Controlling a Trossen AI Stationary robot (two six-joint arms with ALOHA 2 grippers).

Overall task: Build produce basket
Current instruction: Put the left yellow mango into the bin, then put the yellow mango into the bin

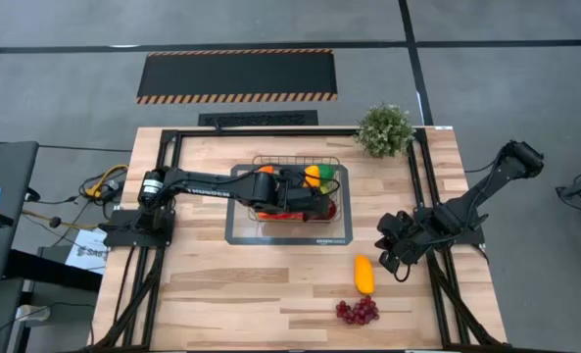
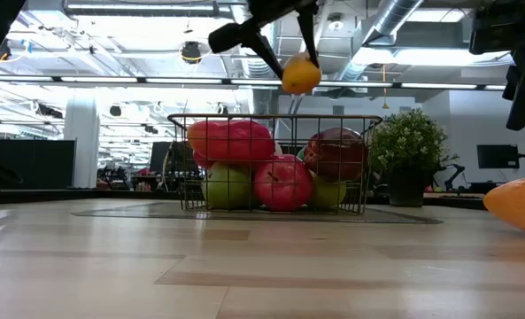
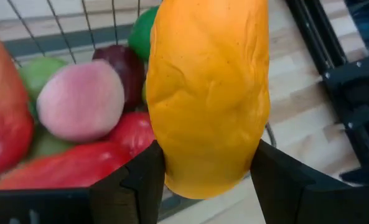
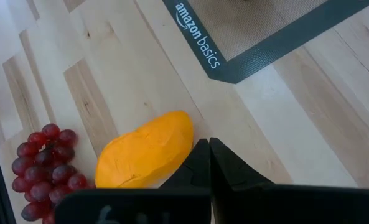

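**Holding an orange fruit over the basket**

Gripping an orange fruit (image 3: 206,93) between its two fingers, the left pincer (image 1: 316,178) hangs above the basket (image 1: 341,191), with the left arm reaching in from the surface's left edge. In the low view the fruit (image 2: 300,74) sits clear of the basket's rim (image 2: 271,117), not touching the produce below.

The basket stands on a grey mat (image 1: 239,230) near the middle of the surface (image 1: 221,294), toward the far edge. Inside it lie red, green, pink and maroon pieces, heaped to about rim height; a pink one (image 3: 81,99) rests among the red and green.

The right pincer (image 4: 209,158) is pressed together, empty, hovering near the right edge just beside a mango (image 4: 145,152). The mango (image 1: 364,274) lies on the bare surface toward the near edge, with a grape bunch (image 1: 358,311) just beside it, nearer still to that edge. A potted plant (image 1: 385,129) stands at the far edge, right of the basket.
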